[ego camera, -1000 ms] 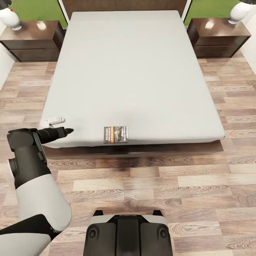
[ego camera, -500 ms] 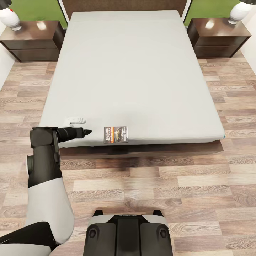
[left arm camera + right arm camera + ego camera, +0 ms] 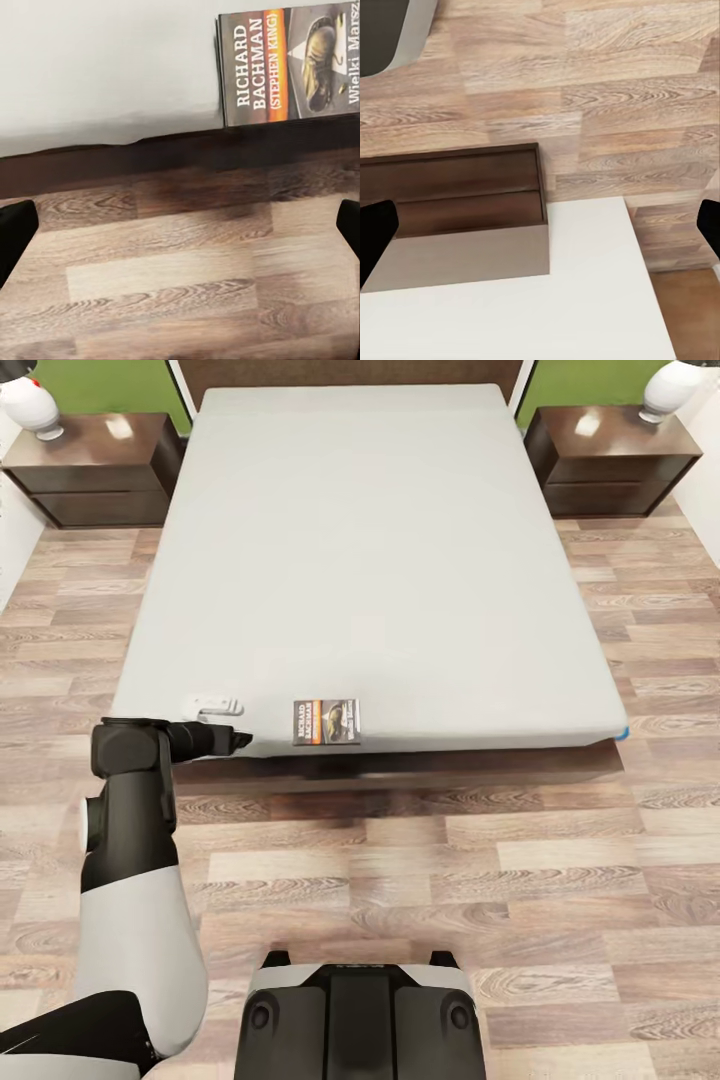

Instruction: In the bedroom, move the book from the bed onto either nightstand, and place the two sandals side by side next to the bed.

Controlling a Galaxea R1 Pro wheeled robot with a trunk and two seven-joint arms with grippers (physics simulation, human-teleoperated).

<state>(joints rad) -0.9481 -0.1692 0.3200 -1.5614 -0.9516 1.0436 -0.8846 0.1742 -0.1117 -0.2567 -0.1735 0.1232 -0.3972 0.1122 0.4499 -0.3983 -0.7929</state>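
reaching for the book [image 3: 326, 722] comes first, and we judge this to be the approach, with nothing gripped yet. it lies flat at the foot edge of the bed [image 3: 380, 560], a little toward the left corner, its lower edge almost at the mattress lip. our left gripper [image 3: 238, 740] hovers just beside that foot edge, near the book but apart from it. in the left wrist view the two fingertips [image 3: 15, 232] sit wide apart with bare floor between them, so the pincer is open and empty. the right gripper's fingertips [image 3: 376, 229] are likewise spread with nothing held.

we would slide sideways along the edge until the paperback sits between the fingers, then pinch the overhanging lip, since a thin cover lying flat gives little to grasp. both nightstands [image 3: 98, 468] stand at the head corners, well apart from the book.
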